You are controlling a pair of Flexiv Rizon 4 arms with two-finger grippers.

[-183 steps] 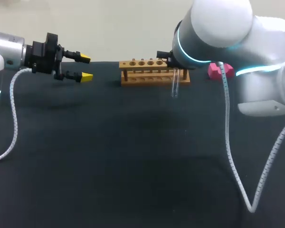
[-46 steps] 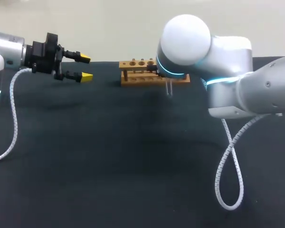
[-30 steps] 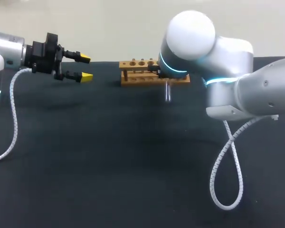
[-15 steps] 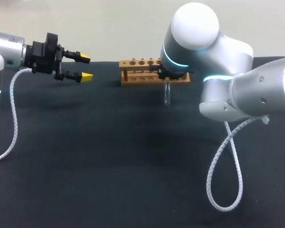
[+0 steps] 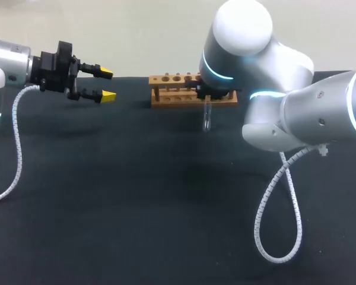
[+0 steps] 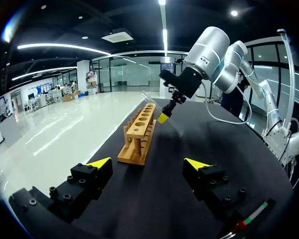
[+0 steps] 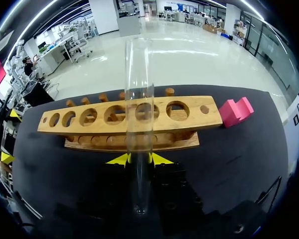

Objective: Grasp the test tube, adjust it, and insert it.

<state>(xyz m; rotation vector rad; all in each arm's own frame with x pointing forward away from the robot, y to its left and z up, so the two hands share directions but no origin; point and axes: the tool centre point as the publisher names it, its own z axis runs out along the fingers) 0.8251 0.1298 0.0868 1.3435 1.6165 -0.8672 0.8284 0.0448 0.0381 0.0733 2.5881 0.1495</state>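
A clear glass test tube (image 7: 138,124) stands upright between the yellow fingertips of my right gripper (image 7: 139,159), which is shut on its lower half. In the head view the test tube (image 5: 207,117) hangs just in front of the wooden rack (image 5: 172,90), near the rack's right end. The rack (image 7: 129,117) has a row of several round holes, and the tube's upper part stands in front of one right of the middle. My left gripper (image 5: 102,84) hovers open and empty at the far left, well away from the rack (image 6: 139,132).
A pink block (image 7: 235,112) lies on the black table past the rack's right end, hidden by my right arm in the head view. My right arm's white cable (image 5: 273,214) loops down over the table's right front.
My right arm has carried the tube a little to the left along the rack's front and swung its elbow forward. The left arm has not moved.
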